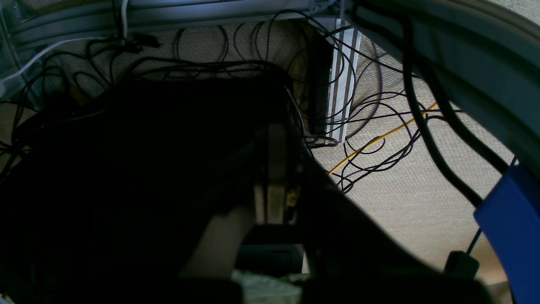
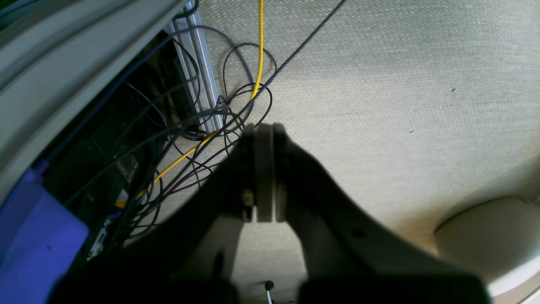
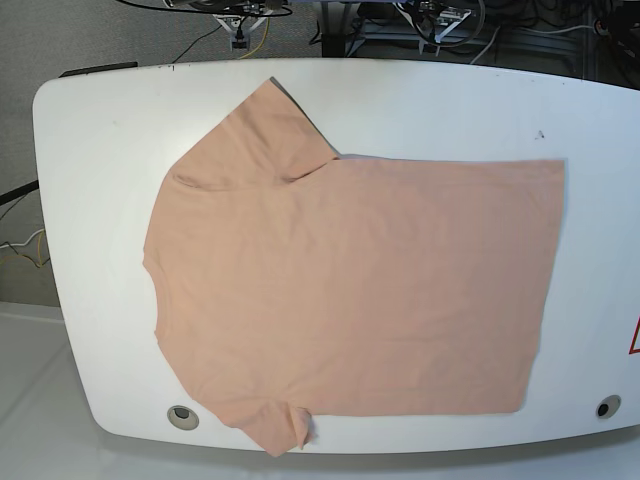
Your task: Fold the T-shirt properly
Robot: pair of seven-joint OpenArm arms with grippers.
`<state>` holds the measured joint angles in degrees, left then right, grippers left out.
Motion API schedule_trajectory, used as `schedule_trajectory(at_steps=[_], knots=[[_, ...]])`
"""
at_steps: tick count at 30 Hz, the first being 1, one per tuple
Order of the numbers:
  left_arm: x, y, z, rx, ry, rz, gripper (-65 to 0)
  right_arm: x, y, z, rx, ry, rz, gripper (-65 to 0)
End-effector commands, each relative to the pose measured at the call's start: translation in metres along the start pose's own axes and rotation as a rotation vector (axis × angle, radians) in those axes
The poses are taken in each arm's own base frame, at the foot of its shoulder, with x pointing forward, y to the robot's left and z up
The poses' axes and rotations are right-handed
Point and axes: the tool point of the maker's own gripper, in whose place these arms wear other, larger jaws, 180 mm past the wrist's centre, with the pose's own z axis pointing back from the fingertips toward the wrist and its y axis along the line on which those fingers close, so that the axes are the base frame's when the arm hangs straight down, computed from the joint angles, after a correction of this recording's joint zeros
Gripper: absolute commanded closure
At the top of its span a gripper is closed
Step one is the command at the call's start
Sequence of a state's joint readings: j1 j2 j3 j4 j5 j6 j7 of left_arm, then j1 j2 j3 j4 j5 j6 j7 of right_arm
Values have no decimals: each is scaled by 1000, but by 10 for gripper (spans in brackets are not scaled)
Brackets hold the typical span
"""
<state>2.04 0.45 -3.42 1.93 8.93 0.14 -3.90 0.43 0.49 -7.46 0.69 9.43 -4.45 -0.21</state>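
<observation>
Base view: T-shirt [image 3: 350, 290] spread flat across centre of white worktop [image 3: 80, 180], neck end toward frame left, hem toward frame right, one sleeve toward upper left, other at bottom edge with small curled corner. Both grippers in this view, at top edge. Left wrist view: left gripper [image 1: 276, 169] with fingers pressed together, nothing between them, pointed down at carpeted floor [image 1: 413, 202] strewn with black cables [image 1: 363, 105] and a yellow cable [image 1: 379, 139]. Right wrist view: right gripper [image 2: 264, 169] likewise closed, empty, above same carpet. No shirt in either wrist view. No readable writing.
</observation>
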Motion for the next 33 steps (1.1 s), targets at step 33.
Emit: schedule_trajectory(at_steps=[33], knots=[[-41,55,24,116,-151,-46,0,-50,-66,5,-109,-50,50,0]])
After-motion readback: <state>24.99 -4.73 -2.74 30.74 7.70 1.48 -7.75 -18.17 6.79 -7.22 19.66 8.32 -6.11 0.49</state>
